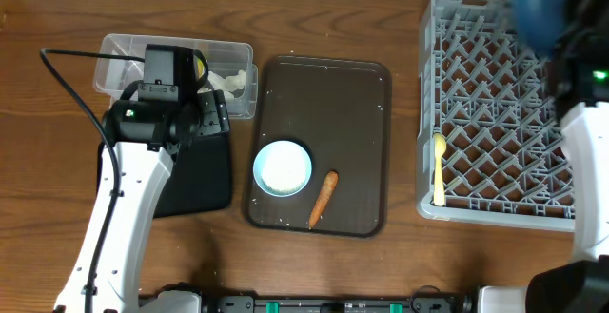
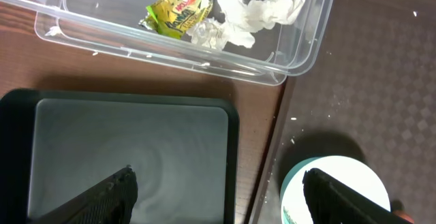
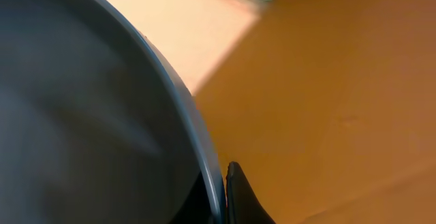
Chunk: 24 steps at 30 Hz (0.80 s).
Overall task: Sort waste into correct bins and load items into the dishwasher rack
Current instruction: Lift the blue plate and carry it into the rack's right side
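Left tool [image 2: 221, 186] hangs spread wide over the black tray [image 2: 129, 135]. Right tool [image 3: 221, 200] pinches the dark-blue plate [image 3: 82, 115] above the rack [image 1: 495, 113].

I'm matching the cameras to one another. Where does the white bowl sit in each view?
Overhead: white bowl on the brown tray's lower-left part, beside the carrot.
Left wrist: bottom right corner, cut by the lower edge.
Right wrist: not in it; the dark-blue plate fills the left.
Shared landmark: the brown tray under the bowl, in overhead and left wrist.
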{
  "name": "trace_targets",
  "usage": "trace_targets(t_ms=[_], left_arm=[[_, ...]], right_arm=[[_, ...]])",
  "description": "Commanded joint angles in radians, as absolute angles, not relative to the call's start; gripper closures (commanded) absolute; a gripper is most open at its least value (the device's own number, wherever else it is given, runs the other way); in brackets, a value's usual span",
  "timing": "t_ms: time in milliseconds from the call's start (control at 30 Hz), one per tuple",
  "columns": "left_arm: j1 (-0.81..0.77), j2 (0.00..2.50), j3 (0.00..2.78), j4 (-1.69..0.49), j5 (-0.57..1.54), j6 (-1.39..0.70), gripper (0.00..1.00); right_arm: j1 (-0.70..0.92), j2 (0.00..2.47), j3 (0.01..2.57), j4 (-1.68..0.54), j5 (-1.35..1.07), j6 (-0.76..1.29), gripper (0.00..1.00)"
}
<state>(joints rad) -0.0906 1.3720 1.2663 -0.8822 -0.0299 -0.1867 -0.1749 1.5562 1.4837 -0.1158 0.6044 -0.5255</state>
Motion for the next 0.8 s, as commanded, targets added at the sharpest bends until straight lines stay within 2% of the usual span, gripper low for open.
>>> trace_targets(t_ms=[0,233,400,600,767], left_arm=[[-0.087,1.367,1.272,-0.881,-0.038,-0.197,0.20],[-0.087,1.367,1.272,-0.881,-0.038,-0.197,0.20],[-0.087,1.367,1.272,-0.881,-0.038,-0.197,0.20],[-0.087,1.367,1.272,-0.881,-0.038,-0.197,0.20],[-0.087,1.367,1.272,-0.876,-0.038,-0.197,0.20]], right_arm=[[-0.249,1.579,1.492,-0.056,0.654,-0.735,0.99],[-0.379,1.656,1.492,0.041,0.654,-0.953,0.99],[-0.439,1.743,1.492,0.196,0.655,-1.075,0.99],[-0.464,1.848,1.492,0.381,0.653,-1.204,0.99],[-0.464,1.940,1.492,0.408,0.647,-1.229,0.99]])
